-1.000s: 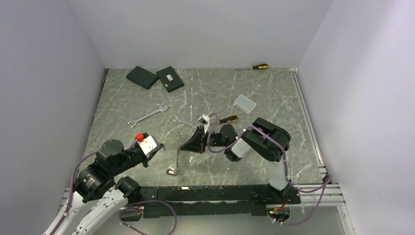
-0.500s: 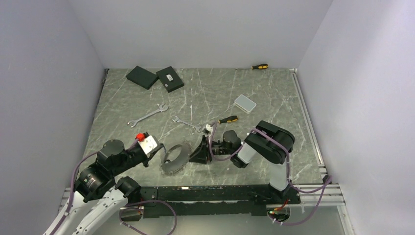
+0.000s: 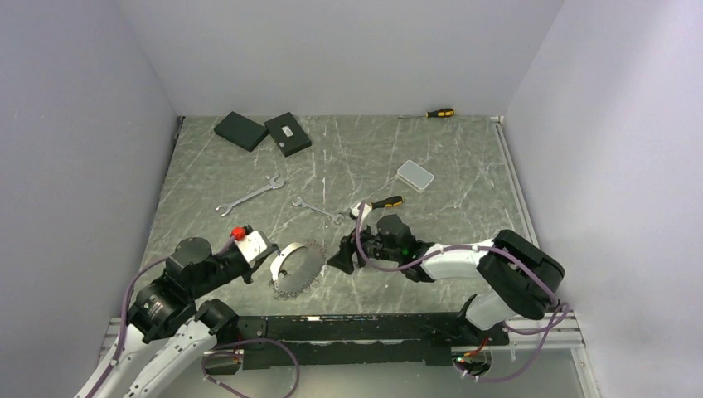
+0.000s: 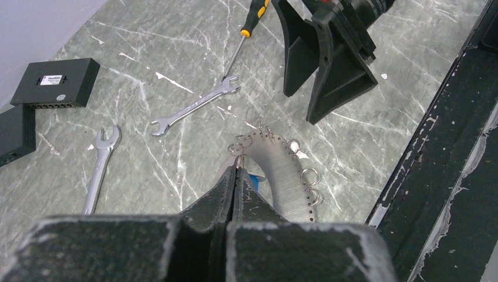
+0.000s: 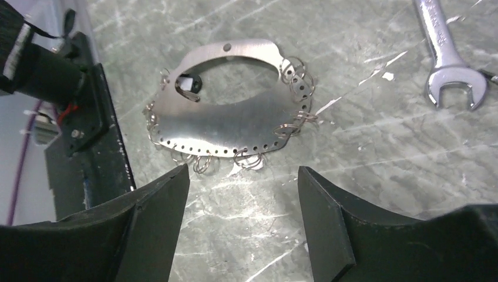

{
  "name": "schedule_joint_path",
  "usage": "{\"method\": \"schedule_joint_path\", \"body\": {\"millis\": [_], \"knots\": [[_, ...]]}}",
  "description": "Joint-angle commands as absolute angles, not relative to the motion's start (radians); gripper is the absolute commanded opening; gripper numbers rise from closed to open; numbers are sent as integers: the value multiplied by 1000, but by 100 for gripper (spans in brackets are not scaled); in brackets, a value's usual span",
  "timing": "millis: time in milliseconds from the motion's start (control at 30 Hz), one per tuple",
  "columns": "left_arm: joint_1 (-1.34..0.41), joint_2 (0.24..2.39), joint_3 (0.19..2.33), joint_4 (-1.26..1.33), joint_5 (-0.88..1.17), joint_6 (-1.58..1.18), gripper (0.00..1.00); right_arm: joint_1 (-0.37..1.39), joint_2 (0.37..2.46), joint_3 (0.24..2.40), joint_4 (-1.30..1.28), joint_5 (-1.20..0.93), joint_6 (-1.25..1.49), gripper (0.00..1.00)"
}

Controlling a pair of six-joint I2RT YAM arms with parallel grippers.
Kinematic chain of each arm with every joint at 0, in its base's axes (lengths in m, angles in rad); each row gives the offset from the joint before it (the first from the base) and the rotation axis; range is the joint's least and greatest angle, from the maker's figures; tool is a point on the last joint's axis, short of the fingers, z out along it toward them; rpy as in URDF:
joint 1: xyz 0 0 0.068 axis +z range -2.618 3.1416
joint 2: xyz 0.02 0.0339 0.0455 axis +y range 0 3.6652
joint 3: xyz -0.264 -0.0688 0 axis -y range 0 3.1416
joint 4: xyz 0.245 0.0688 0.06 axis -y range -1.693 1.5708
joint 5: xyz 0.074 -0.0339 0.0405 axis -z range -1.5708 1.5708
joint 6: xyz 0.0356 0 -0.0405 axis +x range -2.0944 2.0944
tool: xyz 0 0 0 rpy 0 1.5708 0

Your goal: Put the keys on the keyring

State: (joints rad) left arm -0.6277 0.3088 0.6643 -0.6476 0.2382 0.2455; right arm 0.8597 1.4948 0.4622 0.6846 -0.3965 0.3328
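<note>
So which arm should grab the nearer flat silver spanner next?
Right. The right gripper is open, empty and close to the nearer flat silver spanner. The left gripper is shut above the silver perforated keyring plate, so it is not ready to grab.

The top view looks down from high behind the arms over the whole table (image 3: pixel 464 166). The wrist views sit low and close behind the left tool (image 4: pixel 236 173) and right tool (image 5: pixel 244 176), facing each other; all three share the keyring (image 5: pixel 235 123).
</note>
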Motion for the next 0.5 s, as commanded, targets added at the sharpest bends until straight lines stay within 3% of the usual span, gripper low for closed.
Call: {"method": "schedule_joint_path", "body": {"millis": [0,200,467], "knots": [[-626,295,651,-590,247,232,0,957,1472,549,493,-170,253,72],[-626,313,646,-586,247,232,0,963,1560,633,436,-148,309,73],[-626,339,637,-574,236,234,0,963,1518,612,464,-42,350,70]]}}
